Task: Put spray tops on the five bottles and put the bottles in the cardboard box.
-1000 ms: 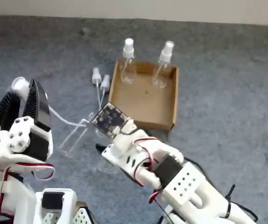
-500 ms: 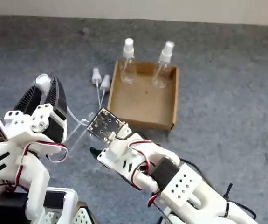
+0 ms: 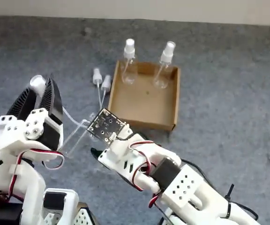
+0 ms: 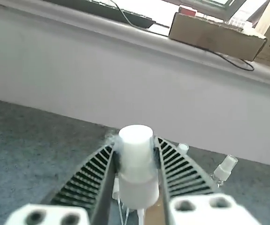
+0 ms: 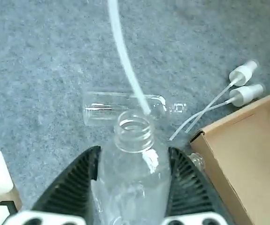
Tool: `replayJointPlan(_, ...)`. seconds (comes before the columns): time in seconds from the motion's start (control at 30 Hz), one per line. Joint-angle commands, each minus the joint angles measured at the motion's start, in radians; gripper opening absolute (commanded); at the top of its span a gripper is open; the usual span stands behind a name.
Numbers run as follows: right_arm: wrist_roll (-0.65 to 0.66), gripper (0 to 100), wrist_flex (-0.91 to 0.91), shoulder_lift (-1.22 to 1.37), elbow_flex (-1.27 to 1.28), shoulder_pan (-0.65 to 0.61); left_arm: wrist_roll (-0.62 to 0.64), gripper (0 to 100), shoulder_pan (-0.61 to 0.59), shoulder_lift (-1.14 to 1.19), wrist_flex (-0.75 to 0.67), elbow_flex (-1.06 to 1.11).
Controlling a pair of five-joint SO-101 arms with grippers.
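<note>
Cardboard box [image 3: 144, 101] on grey bench [image 3: 228, 70], two capped bottles [image 3: 129, 70] standing inside at its far wall. Two loose spray tops [image 3: 102, 80] just beside box. Empty bottle [image 3: 74, 137] lies near the arms. Right wrist view: right gripper [image 5: 134, 152] clamped on upright open bottle [image 5: 135, 136], dip tube [image 5: 120, 47] hanging to its mouth. Left wrist view: left gripper [image 4: 135, 150] closed on held spray top [image 4: 135, 161]. Versus half a second ago, left gripper shifted slightly away from box; right arm unchanged.

We see an indoor room, perhaps an office, grey carpeted worktop [image 3: 228, 93], white wall [image 4: 55, 79], upper-right ledge [image 4: 125, 35] with cable [image 4: 228, 58] and brown carton [image 4: 217, 33].
</note>
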Motion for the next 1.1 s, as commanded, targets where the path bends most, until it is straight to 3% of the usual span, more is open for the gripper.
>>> replayJointPlan(0.0, -0.011, 0.5, -0.022, -0.035, -0.010, -0.007, 0.003, 0, 0.022, -0.005, 0.060, -0.044)
replayJointPlan(0.27, -0.011, 0.5, -0.022, -0.035, -0.010, -0.007, 0.006, 0, 0.033, -0.004, 0.066, 0.025)
replayJointPlan(0.6, -0.008, 0.5, -0.028, -0.104, -0.010, 0.024, 0.008, 0, 0.243, -0.004, -0.038, 0.254)
replayJointPlan(0.87, -0.091, 0.5, -0.229, -0.351, 0.140, 0.096, 0.006, 0, 0.249, -0.004, -0.038, 0.318)
replayJointPlan(1.07, -0.095, 0.5, -0.242, -0.374, 0.203, 0.142, 0.005, 0, 0.283, -0.004, -0.032, 0.343)
